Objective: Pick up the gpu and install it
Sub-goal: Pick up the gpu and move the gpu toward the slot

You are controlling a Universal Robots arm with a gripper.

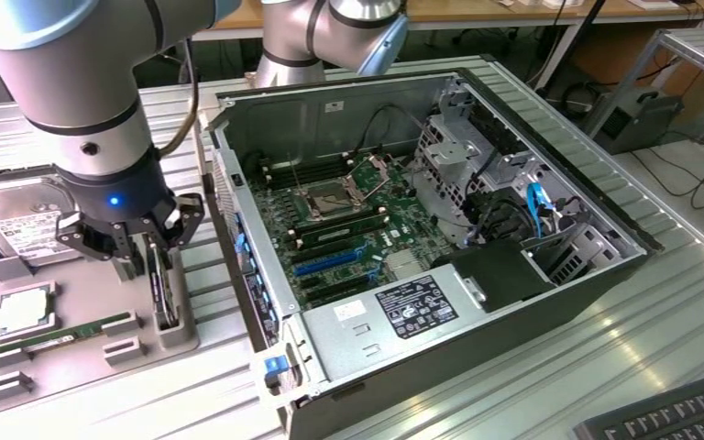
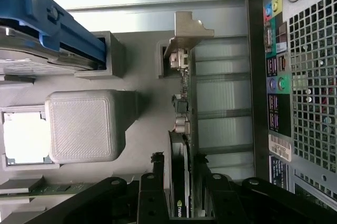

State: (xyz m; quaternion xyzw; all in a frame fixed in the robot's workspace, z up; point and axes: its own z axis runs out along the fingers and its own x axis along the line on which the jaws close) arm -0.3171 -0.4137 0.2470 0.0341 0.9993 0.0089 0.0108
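Grey printed plastic made up the holder [image 1: 95,286] on the table [image 1: 645,330]. Its slots were cut so that each part stood apart from the others and could be reached from above. The gpu [image 1: 166,302] stood on edge in the slot nearest the open computer case [image 1: 327,110], a position that left both flat faces free for a grasp. In the wrist view the gpu [image 2: 181,124] ran away from the camera. Its silver bracket [image 2: 189,29] was at the far end, lodged in a notch of the holder [image 2: 142,66], which probably kept the card from tipping.

The gripper [image 1: 147,261] hung low over the card with its fingers [image 2: 158,182] apart, one on each face. A thin gap seemed to remain on both sides, so I judged that the card was straddled but not clamped, with its weight on the holder. The arm's approach was vertical, in line with the thin edge.

The hard drive [image 1: 22,225], the processor [image 1: 22,312] and the memory stick [image 1: 65,337] lay in their own recesses, away from the gripper. Inside the case the motherboard [image 1: 340,220] lay exposed, with no card in it.
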